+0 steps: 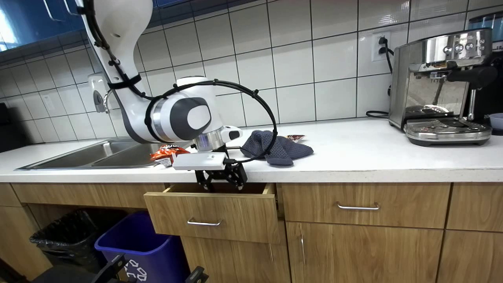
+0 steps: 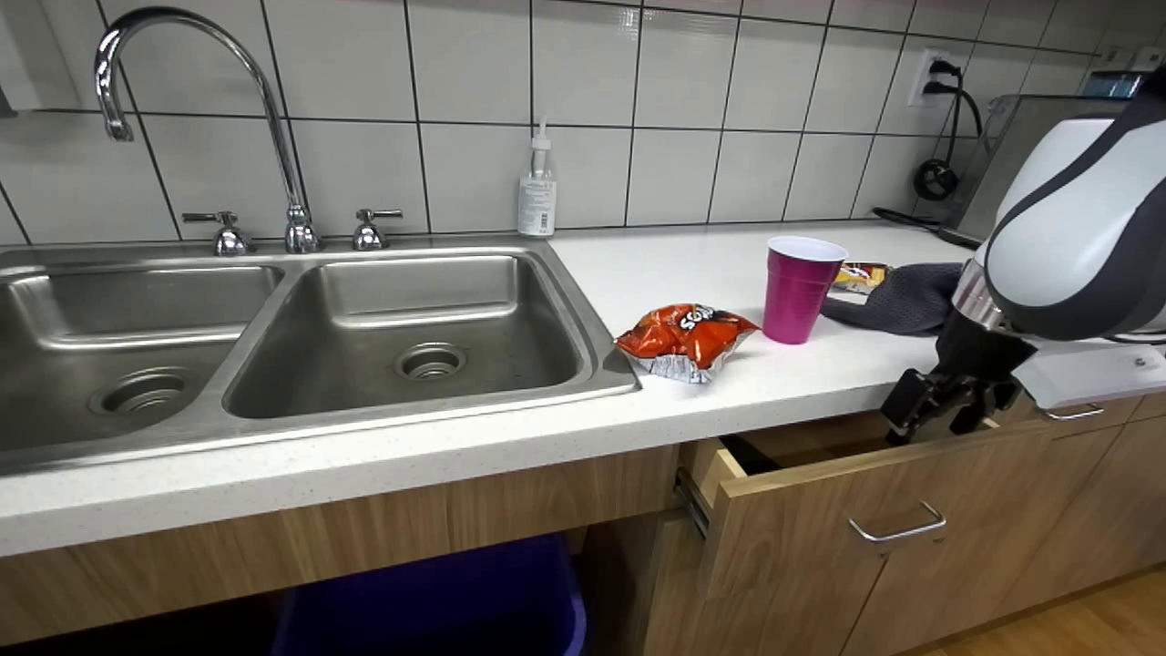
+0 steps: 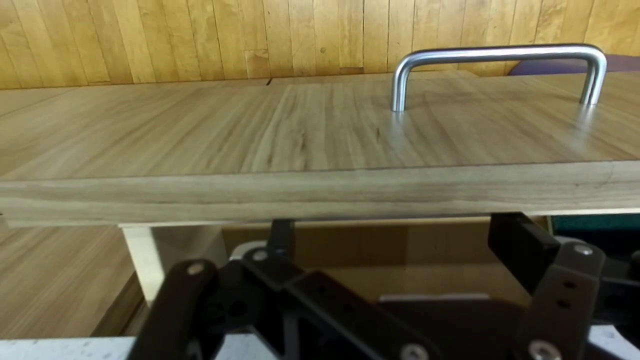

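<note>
Gripper (image 1: 223, 186) was held nr edge (image 3: 320, 194) of open drawer (image 1: 235, 214), fingers (image 3: 522, 245) apart.
Wood-grain front (image 3: 280, 135) was fitted w/ bent metal handle (image 3: 500, 53).

Both ext. views: blue bin (image 1: 159, 257) cut off at btm, drawer (image 1: 214, 208) interior mostly hidden.

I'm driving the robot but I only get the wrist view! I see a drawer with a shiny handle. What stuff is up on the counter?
Observer: In an exterior view, a red snack bag lies on the counter, beside the sink.
Operator: Yum! Anything next to the bag?
Observer: Yes, a pink cup, standing upright.
Operator: And what's under the drawer by my gripper?
Observer: A cupboard door, seen in an exterior view.
</note>
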Robot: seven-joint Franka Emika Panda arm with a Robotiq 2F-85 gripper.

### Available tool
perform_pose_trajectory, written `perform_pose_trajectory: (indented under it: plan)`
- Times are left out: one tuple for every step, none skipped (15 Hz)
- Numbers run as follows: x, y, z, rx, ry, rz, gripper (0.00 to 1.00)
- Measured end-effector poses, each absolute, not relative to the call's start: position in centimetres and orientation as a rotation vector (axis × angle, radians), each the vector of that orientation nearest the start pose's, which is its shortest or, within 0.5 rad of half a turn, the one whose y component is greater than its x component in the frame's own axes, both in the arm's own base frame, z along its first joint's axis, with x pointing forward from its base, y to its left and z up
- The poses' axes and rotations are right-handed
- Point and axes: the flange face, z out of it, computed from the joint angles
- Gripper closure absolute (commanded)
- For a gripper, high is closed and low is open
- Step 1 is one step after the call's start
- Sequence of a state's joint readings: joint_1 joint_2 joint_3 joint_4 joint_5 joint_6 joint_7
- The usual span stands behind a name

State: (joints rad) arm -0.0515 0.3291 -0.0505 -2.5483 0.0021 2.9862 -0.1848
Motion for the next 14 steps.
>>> perform_pose_trajectory:
  plan:
    - [45.6,-4.9,16.0,-3.165,-0.132,-0.157,0.0]
    - [45.6,-4.9,16.0,-3.164,-0.131,-0.144,0.0]
    - [45.5,-4.9,16.0,-3.164,-0.13,-0.127,0.0]
    - [45.4,-4.9,16.0,-3.163,-0.13,-0.106,0.0]
    - [45.2,-5.0,16.0,-3.162,-0.129,-0.081,0.0]
    - [45.1,-5.0,16.0,-3.16,-0.127,-0.06,0.0]
    - [45.0,-5.1,16.0,-3.159,-0.126,-0.045,0.0]
    - [44.8,-5.1,16.0,-3.158,-0.124,-0.032,0.0]
    - [44.6,-5.1,16.0,-3.157,-0.123,-0.022,0.0]
    - [44.4,-5.1,16.0,-3.156,-0.123,-0.01,0.0]
    - [44.2,-5.1,16.0,-3.155,-0.122,0.0,0.0]
    - [43.9,-5.1,16.0,-3.154,-0.121,0.008,0.0]
    - [43.5,-5.1,16.0,-3.154,-0.122,0.016,0.0]
    - [43.0,-5.2,15.9,-3.155,-0.129,0.025,0.0]
